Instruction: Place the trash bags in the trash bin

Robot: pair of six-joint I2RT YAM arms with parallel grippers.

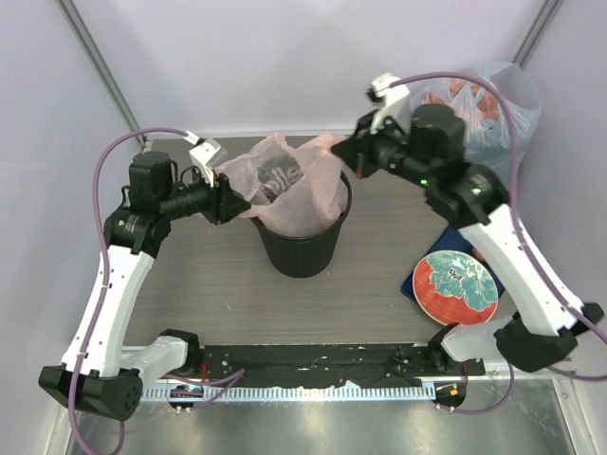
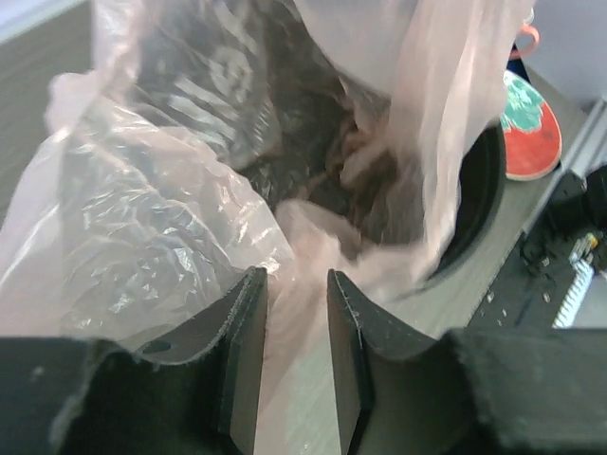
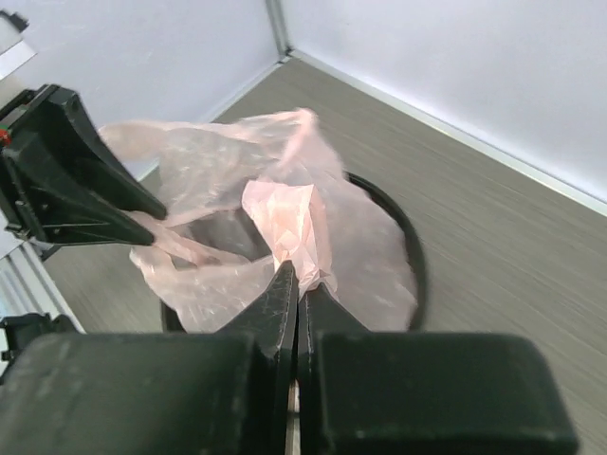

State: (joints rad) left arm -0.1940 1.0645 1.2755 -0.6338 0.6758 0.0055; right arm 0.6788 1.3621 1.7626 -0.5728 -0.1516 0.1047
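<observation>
Draping into and over the trash bin (image 1: 303, 254), the trash bag (image 1: 305, 188) is spread between both grippers; the rim at 6 o'clock is left bare.
Open table (image 1: 379, 248) is seen at the bin's 6 o'clock. A plate (image 1: 455, 284) is set at 4 o'clock and a bulging clear bag (image 1: 493, 104) at 2 o'clock. The left gripper (image 1: 226, 201) is placed at the bin's 9 o'clock, jaws partly apart with film between them; a clamp cannot be confirmed. The right gripper (image 3: 296, 280) is placed at 1 o'clock, pinched closed on a bag fold.

trash bag (image 1: 305, 194): pale pink | trash bin (image 1: 302, 254): black | plate (image 1: 455, 287): red, teal blotches
</observation>
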